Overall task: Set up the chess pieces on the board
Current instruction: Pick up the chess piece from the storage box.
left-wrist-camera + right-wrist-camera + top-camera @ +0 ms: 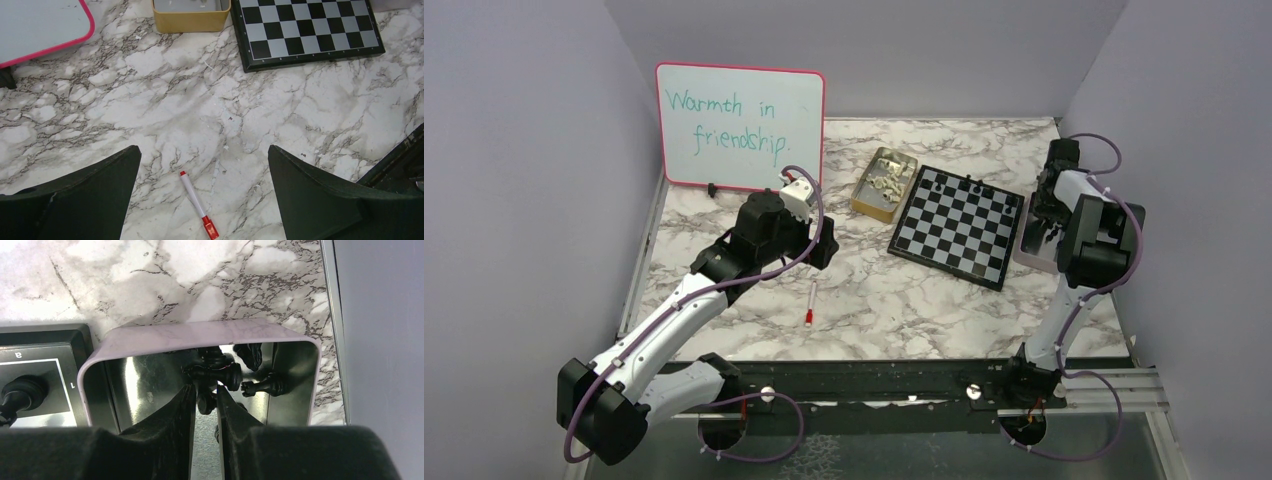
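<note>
The board (959, 228) lies right of centre, with three black chess pieces (972, 183) along its far edge. It also shows in the left wrist view (307, 30). My right gripper (205, 389) reaches down into a lilac tin (200, 335) right of the board and is shut on a black chess piece (206, 402). More black pieces (262, 386) lie in that tin. Cream pieces lie in a tan tin (884, 182) left of the board. My left gripper (204, 150) is open and empty above the marble table.
A red-and-white pen (196, 202) lies on the table under my left gripper. The pink-framed whiteboard (739, 125) stands at the back left. A black piece (20, 390) stands on the board's corner next to the lilac tin. Walls close in on both sides.
</note>
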Tool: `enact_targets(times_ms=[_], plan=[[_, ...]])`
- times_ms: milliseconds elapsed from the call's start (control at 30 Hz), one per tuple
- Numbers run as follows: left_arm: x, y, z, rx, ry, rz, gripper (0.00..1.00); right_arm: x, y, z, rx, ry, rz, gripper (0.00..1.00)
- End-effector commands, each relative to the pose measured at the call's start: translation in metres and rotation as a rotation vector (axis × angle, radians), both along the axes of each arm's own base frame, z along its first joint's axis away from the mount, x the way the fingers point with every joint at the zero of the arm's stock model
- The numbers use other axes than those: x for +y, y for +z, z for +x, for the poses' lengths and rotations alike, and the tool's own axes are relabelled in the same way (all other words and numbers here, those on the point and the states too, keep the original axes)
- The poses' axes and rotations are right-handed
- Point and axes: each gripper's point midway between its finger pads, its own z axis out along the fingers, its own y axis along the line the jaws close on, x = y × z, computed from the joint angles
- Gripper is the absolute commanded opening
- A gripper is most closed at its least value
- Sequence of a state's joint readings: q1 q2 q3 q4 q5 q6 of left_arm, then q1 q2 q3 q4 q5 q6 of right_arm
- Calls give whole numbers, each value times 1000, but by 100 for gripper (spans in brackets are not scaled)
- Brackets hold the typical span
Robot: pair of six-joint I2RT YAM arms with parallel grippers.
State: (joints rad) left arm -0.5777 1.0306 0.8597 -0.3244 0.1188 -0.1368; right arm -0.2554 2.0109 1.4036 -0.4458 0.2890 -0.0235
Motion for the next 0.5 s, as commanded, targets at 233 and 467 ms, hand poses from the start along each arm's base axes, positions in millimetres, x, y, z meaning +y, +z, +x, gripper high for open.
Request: enact_targets(times_ms=[233,467], plan=[[2,5,1,-26,8,0,98,4,5,2,34,2,46,30],[2,5,1,-28,10,0,98,10,-6,-5,46,-26,79,29]])
